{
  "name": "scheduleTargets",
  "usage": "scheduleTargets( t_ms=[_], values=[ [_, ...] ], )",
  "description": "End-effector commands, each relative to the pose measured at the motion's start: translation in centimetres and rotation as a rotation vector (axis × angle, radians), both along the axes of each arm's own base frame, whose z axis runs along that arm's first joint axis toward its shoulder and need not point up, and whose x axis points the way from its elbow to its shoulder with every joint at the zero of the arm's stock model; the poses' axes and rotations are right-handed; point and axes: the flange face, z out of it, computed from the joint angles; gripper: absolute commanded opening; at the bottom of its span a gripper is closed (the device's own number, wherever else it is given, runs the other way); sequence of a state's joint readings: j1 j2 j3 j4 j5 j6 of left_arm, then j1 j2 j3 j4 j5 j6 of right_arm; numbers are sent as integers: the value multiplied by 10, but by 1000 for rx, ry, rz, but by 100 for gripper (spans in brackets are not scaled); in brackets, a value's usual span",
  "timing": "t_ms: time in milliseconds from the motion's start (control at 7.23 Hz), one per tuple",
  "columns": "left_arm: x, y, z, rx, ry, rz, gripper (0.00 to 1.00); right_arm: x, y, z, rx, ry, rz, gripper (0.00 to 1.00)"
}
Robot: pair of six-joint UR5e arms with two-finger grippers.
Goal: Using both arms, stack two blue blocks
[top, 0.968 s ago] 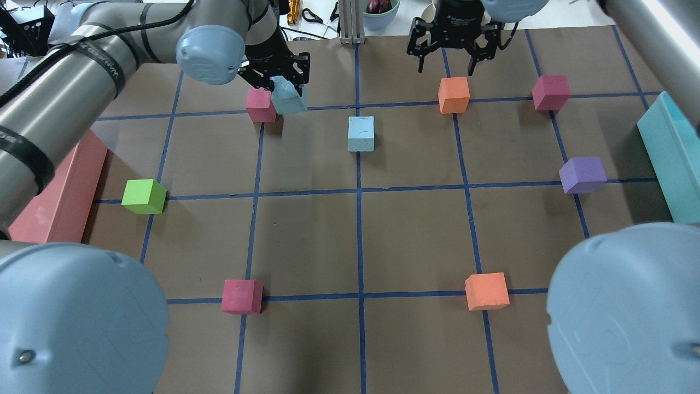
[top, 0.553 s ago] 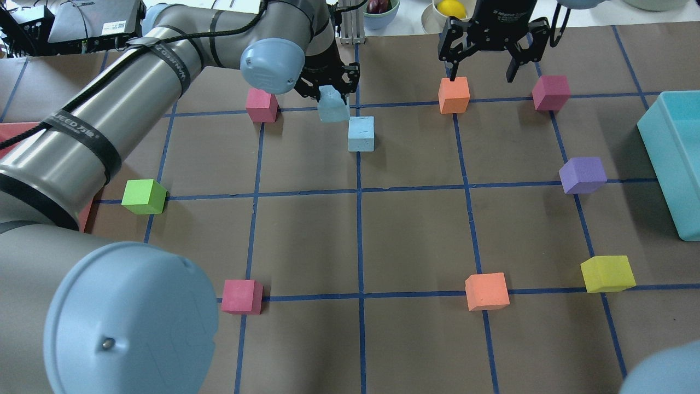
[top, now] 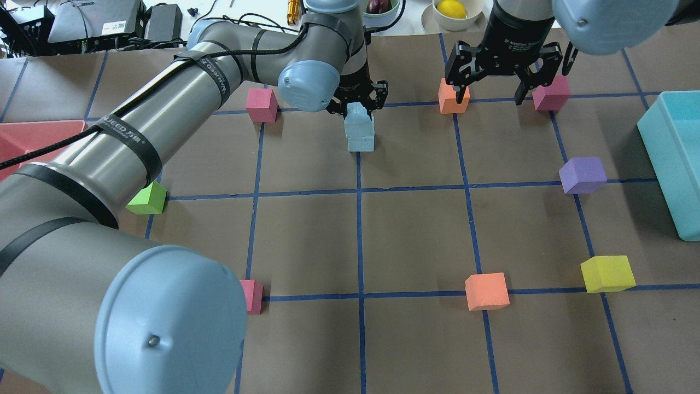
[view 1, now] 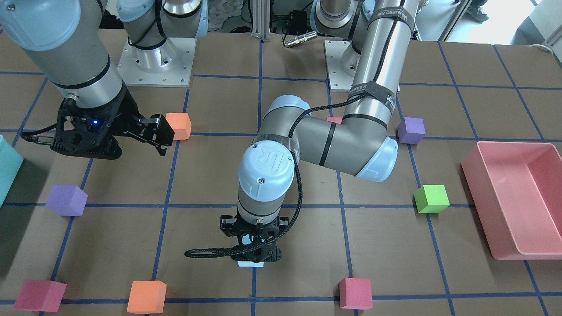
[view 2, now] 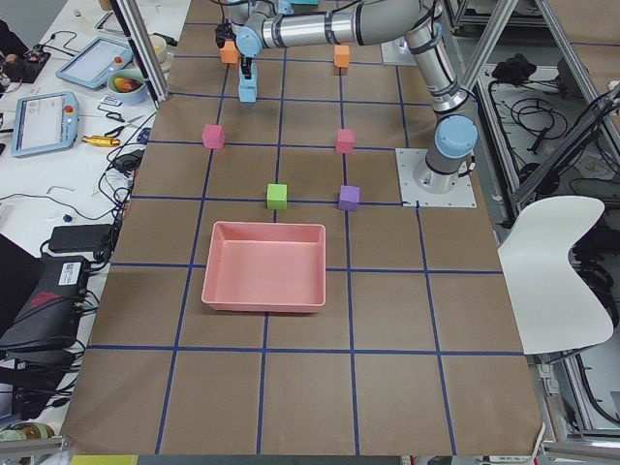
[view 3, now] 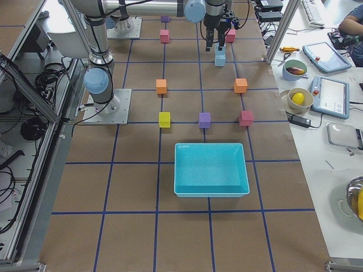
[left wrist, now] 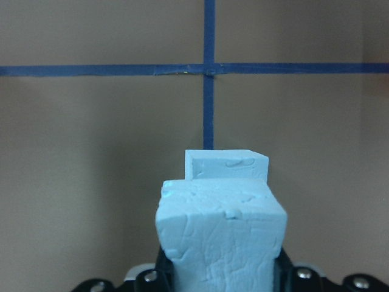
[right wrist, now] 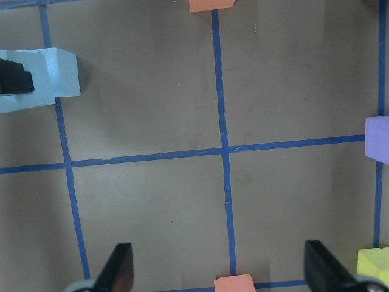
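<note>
My left gripper (top: 358,108) is shut on a pale blue block (top: 359,123) and holds it right over the second blue block (top: 361,143), which stands on a tape line at the far middle of the table. The left wrist view shows the held block (left wrist: 222,237) overlapping the lower block (left wrist: 226,164), slightly offset; I cannot tell whether they touch. My right gripper (top: 491,98) is open and empty, hovering between an orange block (top: 451,104) and a magenta block (top: 553,96). Its fingers (right wrist: 118,271) stand wide apart.
Other cubes stand on the grid: magenta (top: 261,105), green (top: 149,200), purple (top: 582,175), yellow (top: 607,273), orange (top: 486,291). A teal box (top: 675,158) is at the right edge. A pink tray (view 1: 513,197) is on the robot's left.
My left gripper has carried the blue block rightward from beside the magenta cube to over the second blue block. My right gripper has shifted right and nearer.
</note>
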State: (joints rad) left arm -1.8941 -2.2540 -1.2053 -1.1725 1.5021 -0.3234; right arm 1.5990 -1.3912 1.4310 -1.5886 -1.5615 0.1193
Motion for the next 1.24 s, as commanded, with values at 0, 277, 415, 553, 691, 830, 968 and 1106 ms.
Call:
scheduleTargets(
  t_ms=[0, 277, 415, 553, 691, 830, 968, 1106],
  values=[
    [-5, -8, 0, -28, 9, -2, 0, -22, 3, 6, 4, 0, -28, 100],
    [-6, -14, -7, -26, 6, -1, 0, -19, 17, 24, -23, 1, -22, 100],
    [-5, -14, -6, -27, 5, 0, 0, -19, 34, 20, -11, 3, -25, 100],
    [-4, -14, -8, -24, 2, -1, 0, -19, 57, 12, -1, 3, -30, 100],
    [-4, -13, -8, -24, -3, -1, 0, -21, 66, 8, 2, 3, -28, 100],
    [-1, -13, -12, -25, -25, 1, 0, -22, 67, 9, 7, 4, -30, 100],
    [-1, -13, -13, -24, -27, 3, 0, -22, 68, 12, 6, 3, -30, 100],
    [-1, -13, -15, -21, -26, 9, 2, -21, 68, 12, 4, 1, -27, 100]
  ],
)
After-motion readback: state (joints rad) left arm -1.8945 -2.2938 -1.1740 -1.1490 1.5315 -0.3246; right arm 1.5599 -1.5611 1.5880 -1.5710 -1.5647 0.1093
